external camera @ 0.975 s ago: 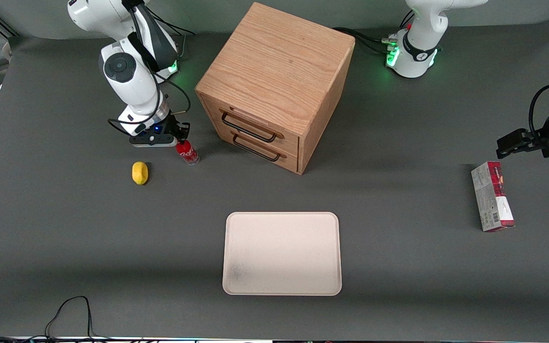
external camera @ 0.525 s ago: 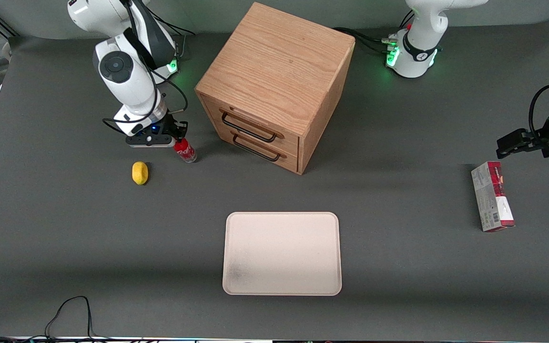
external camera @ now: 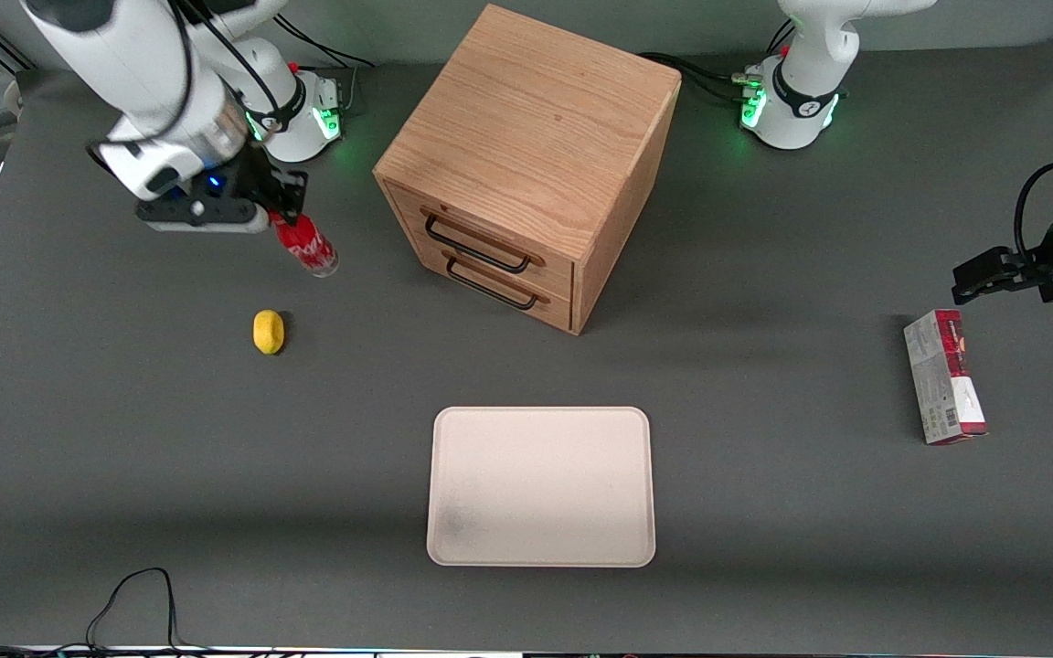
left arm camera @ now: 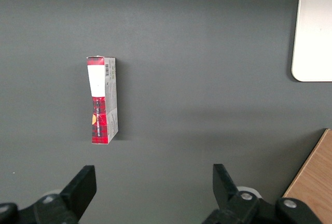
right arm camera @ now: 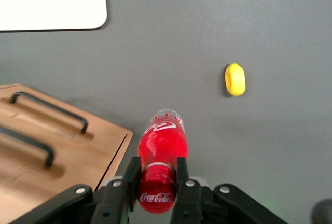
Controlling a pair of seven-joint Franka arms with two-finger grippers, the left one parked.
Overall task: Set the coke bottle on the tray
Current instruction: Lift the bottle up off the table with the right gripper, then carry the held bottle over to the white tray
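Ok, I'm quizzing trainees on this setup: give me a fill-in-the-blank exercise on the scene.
1. The pincer is shut on the coke bottle at its ____.
2. The tray holds ____.
3. The yellow fruit lying on the table is a ____.
4. The wooden cabinet has ____ drawer handles.

Missing words: neck; nothing; lemon; two

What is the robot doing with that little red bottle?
The robot's pincer is shut on the coke bottle at its cap end and holds it up in the air, above the table beside the wooden drawer cabinet. The tray sits nearer the front camera with nothing on it. A lemon lies on the table nearby.
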